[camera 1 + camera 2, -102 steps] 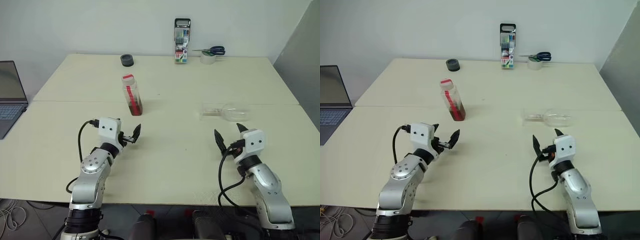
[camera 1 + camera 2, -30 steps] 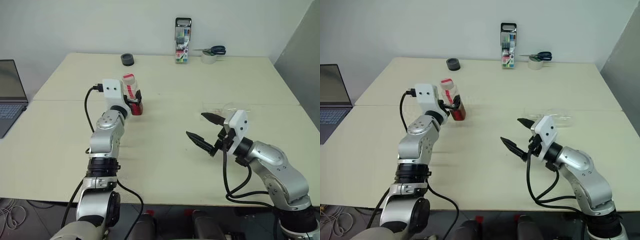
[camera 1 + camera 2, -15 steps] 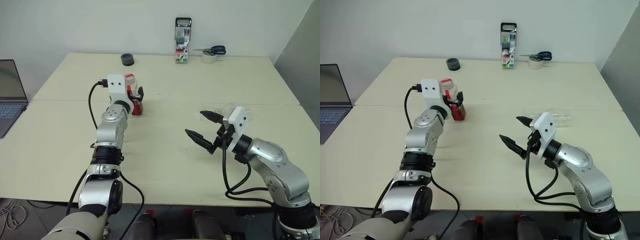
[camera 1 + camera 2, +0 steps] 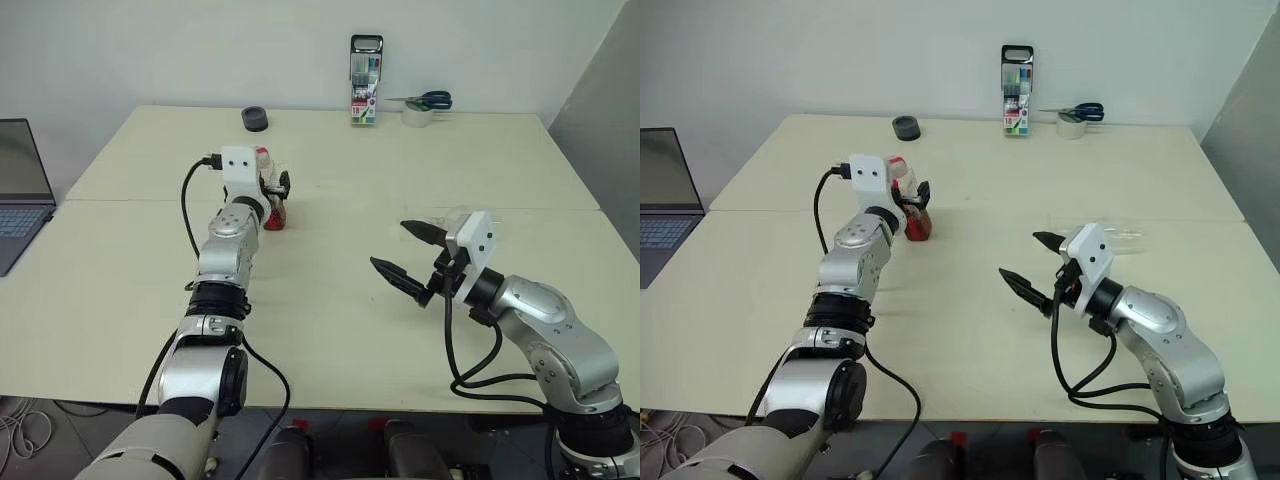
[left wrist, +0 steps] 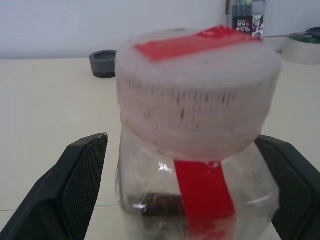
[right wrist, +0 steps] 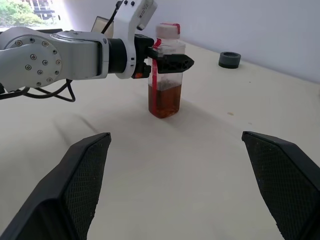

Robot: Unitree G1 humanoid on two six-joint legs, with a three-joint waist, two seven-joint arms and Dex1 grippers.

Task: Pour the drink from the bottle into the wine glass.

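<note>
Bottle (image 6: 165, 75) upright between spread left gripper (image 5: 190, 195) fingers, ungrasped.
Well inside table (image 4: 330, 330) edges; right gripper (image 4: 405, 252) agape over bare tabletop.

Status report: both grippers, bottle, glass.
Left gripper open, astride the bottle, not closed. Right gripper open, empty. Wine glass lying on its side.

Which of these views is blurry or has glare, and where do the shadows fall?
Left wrist view: the bottle sits so close that its cap looks soft and fuzzy, while the table behind stays clearer. Right wrist view: bright window glare in one corner; the bottle casts a soft shadow on the table. Head views: even light, with the wine glass faint against the tabletop.
</note>
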